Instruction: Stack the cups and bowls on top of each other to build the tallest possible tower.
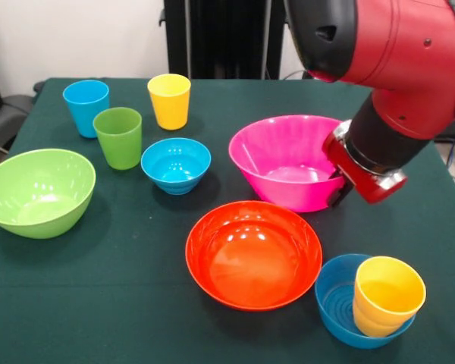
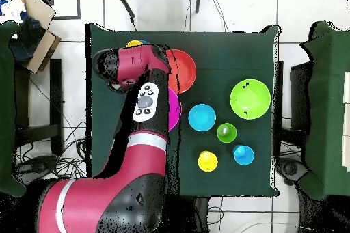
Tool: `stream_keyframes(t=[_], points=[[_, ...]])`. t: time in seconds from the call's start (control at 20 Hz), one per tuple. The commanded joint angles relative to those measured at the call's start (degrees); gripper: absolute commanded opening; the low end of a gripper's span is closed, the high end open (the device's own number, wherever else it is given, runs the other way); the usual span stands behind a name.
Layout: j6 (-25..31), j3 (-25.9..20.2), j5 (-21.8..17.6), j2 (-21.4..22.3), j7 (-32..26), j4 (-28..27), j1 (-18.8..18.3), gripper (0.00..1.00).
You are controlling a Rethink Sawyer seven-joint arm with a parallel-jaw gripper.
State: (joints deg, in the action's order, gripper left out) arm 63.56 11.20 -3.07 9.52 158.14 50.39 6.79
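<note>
My gripper (image 1: 339, 194) is low at the right rim of the large pink bowl (image 1: 284, 159), which stands upright on the table; the arm's wrist hides its grip. The wide orange bowl (image 1: 253, 254) sits in front of the pink one. A small blue bowl (image 1: 335, 307) at the front right holds the squat yellow-orange cup (image 1: 387, 296). The second small blue bowl (image 1: 176, 164), the green cup (image 1: 118, 136), the light blue cup (image 1: 86, 106) and the yellow cup (image 1: 169, 100) stand apart on the left. The lime green bowl (image 1: 38, 191) is far left. No tower stands.
A dark green cloth (image 1: 121, 303) covers the table. In the overhead view my arm (image 2: 147, 100) covers most of the pink bowl (image 2: 177, 111) and part of the orange bowl (image 2: 184, 70). The lime bowl (image 2: 249, 98) lies near the opposite side.
</note>
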Motion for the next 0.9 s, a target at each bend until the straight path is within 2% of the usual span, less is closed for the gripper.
stream_keyframes(t=[0.05,0.3,0.7,0.9], points=[[9.84,-7.64,-3.87,0.43,-20.83,-6.98,-1.34,0.00],[10.98,-7.88,-3.91,0.44,-21.75,-6.98,-1.74,0.00],[20.29,-8.52,-1.80,3.11,-25.66,-8.43,-3.06,0.00],[19.65,-6.67,-3.92,2.28,-26.15,-11.06,-2.22,0.00]])
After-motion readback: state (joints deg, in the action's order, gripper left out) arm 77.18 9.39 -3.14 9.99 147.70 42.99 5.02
